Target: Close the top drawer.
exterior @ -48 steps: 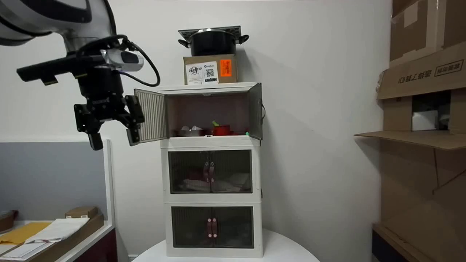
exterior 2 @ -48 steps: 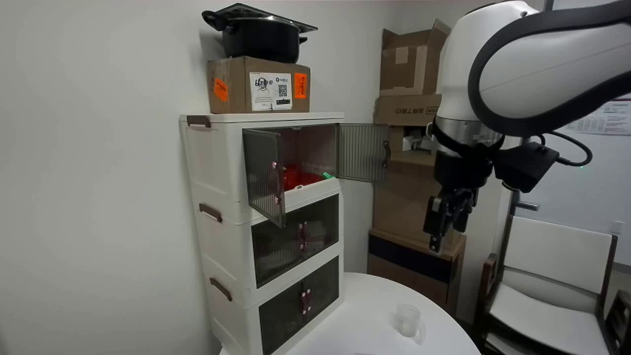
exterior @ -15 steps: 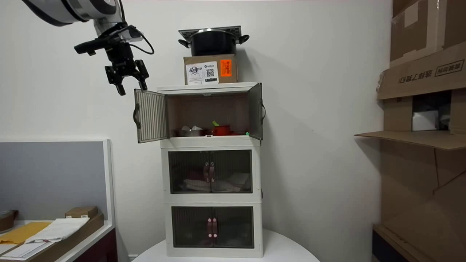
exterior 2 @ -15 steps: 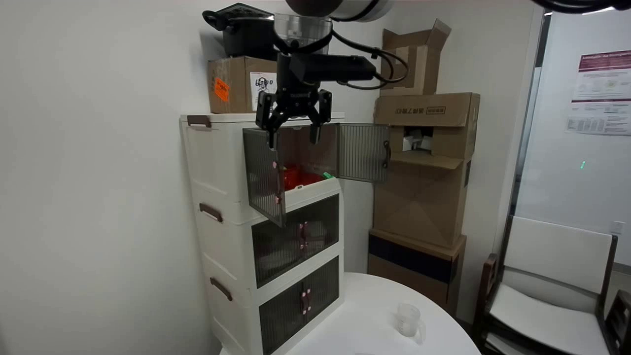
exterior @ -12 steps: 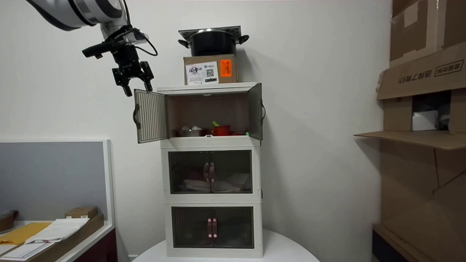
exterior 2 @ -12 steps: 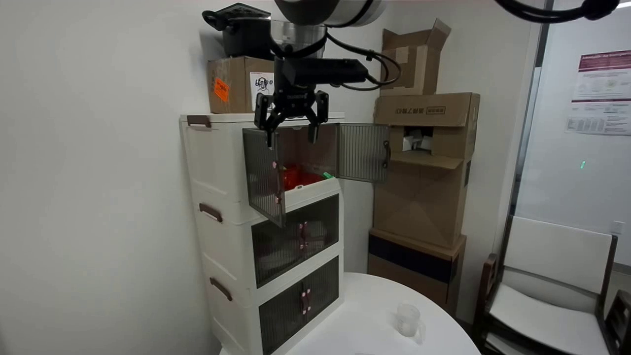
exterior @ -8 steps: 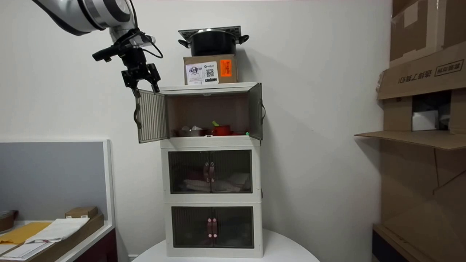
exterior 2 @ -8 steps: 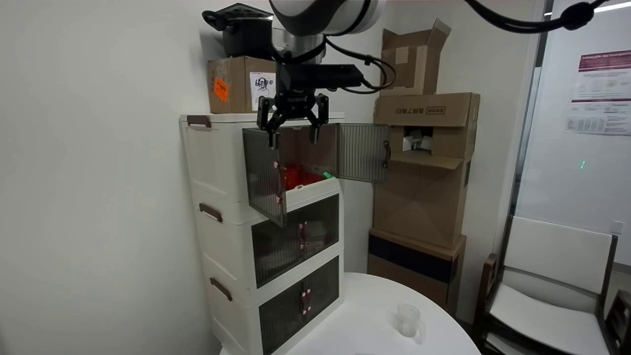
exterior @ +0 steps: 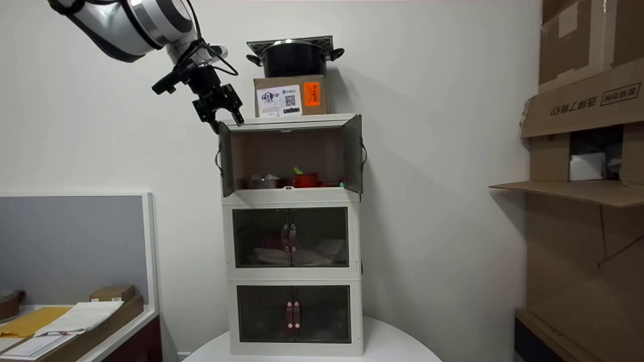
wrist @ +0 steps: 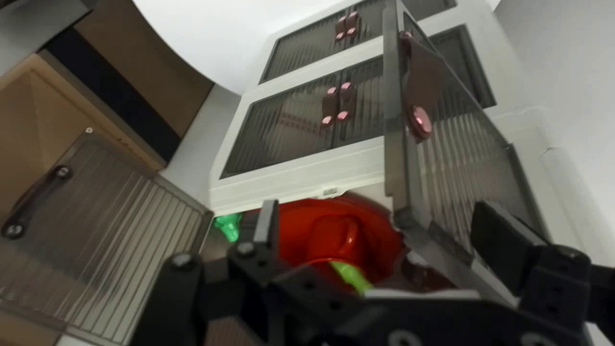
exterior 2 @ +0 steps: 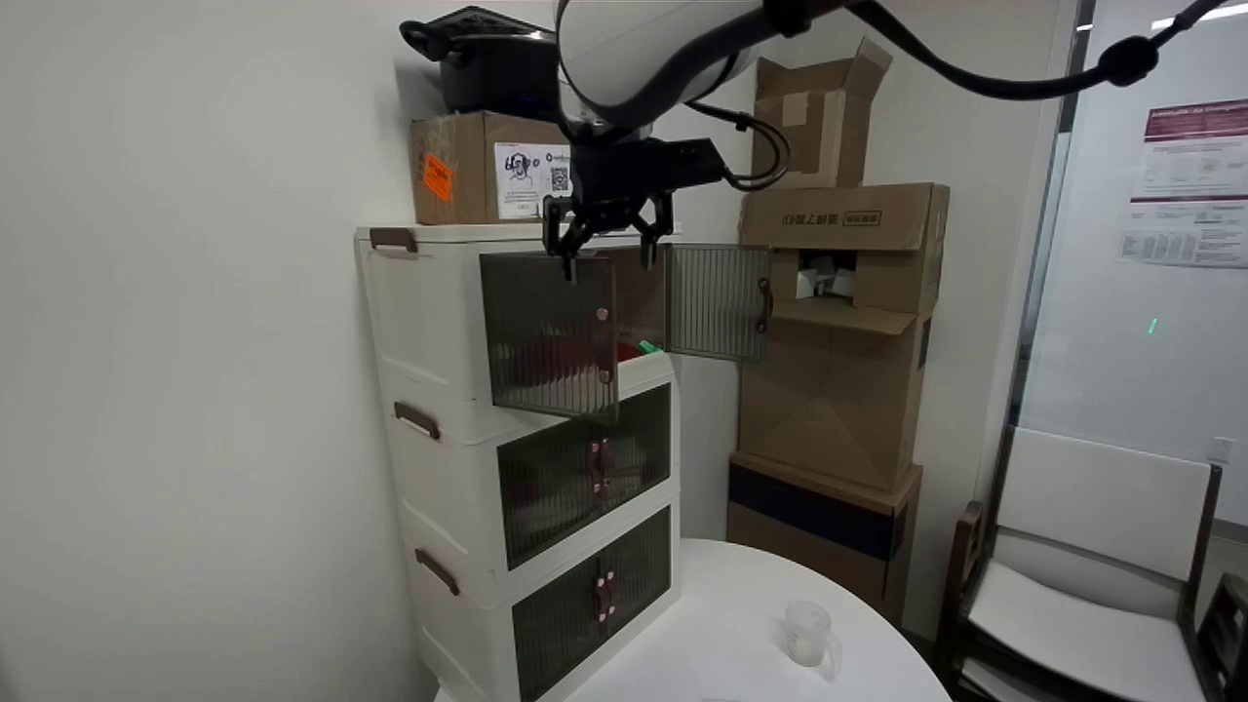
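Note:
The white three-tier cabinet (exterior: 292, 197) has its top compartment open, with two smoky ribbed doors. The door near my gripper shows nearly edge-on in an exterior view (exterior: 227, 161) and partly swung in, still ajar, in an exterior view (exterior 2: 551, 331). The opposite door (exterior 2: 719, 302) stands wide open; it also shows in the wrist view (wrist: 91, 230). My gripper (exterior: 228, 125) is open at the top edge of the near door. In the wrist view that door (wrist: 456, 158) stands between the spread fingers, closer to the right finger (wrist: 504, 245). Contact is unclear.
A red pot (wrist: 334, 238) and other dishes sit inside the top compartment. A cardboard box (exterior 2: 487, 166) with a black pot (exterior: 294, 59) stands on the cabinet. A clear cup (exterior 2: 807, 634) is on the round white table (exterior 2: 721, 604). Cardboard boxes (exterior 2: 838, 390) stand beyond.
The gripper rose from beside the cabinet to the near door's top edge, then moved across with it. That door has swung inward partway. The opposite door has not moved.

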Tool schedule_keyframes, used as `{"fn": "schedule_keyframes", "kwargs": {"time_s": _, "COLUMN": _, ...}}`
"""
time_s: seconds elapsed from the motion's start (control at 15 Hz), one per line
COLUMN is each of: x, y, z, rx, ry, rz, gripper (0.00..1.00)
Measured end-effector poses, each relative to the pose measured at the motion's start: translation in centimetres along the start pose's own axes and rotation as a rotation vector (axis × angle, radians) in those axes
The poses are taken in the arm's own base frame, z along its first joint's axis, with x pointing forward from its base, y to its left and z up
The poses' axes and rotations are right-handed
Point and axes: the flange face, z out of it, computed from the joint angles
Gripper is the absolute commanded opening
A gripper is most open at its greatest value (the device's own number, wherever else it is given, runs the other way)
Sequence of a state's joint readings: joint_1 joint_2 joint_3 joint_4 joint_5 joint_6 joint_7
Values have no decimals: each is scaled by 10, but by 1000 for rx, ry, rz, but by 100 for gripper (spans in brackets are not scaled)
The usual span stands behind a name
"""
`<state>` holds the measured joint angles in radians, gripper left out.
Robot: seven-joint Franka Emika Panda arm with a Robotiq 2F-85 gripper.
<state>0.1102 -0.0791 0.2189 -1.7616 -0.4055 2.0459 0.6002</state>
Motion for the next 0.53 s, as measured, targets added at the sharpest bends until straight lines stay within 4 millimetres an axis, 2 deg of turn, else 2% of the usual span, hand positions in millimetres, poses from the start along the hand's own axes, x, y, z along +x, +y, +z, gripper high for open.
{"fn": "schedule_keyframes", "kwargs": {"time_s": 0.27, "x": 6, "y": 11, "z": 5, "rx": -125, "ry": 158, "rz": 84, "gripper": 100}}
{"fn": "schedule_keyframes", "kwargs": {"time_s": 0.53, "x": 5, "y": 7, "z": 20, "rx": -143, "ry": 290, "rz": 159, "gripper": 100}}
